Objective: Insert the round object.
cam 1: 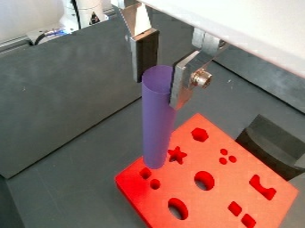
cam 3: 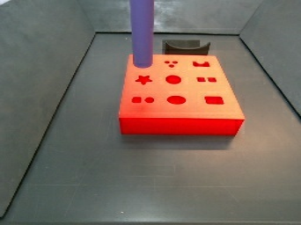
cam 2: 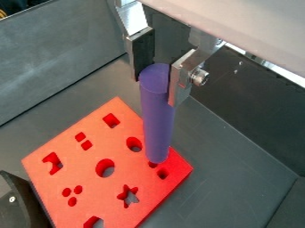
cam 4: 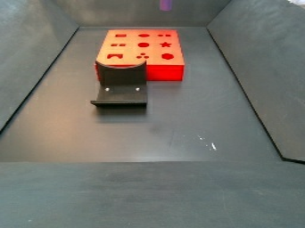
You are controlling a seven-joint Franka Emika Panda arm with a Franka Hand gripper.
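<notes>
Overhead, gripper [cam 1: 163,69] fingers clamp purple peg [cam 1: 155,120] above red block [cam 3: 177,97]; fixture [cam 4: 120,85] beside block.

Nothing readable anywhere, honestly. No text, label, brand or number on the red block [cam 3: 177,92], just cut-out shapes like a star, circles and squares. The purple round object [cam 1: 156,116] is plain, the tool [cam 1: 165,69] holding it near its upper end carries no markings, and the dark fixture [cam 4: 120,85] shows no lettering.
</notes>
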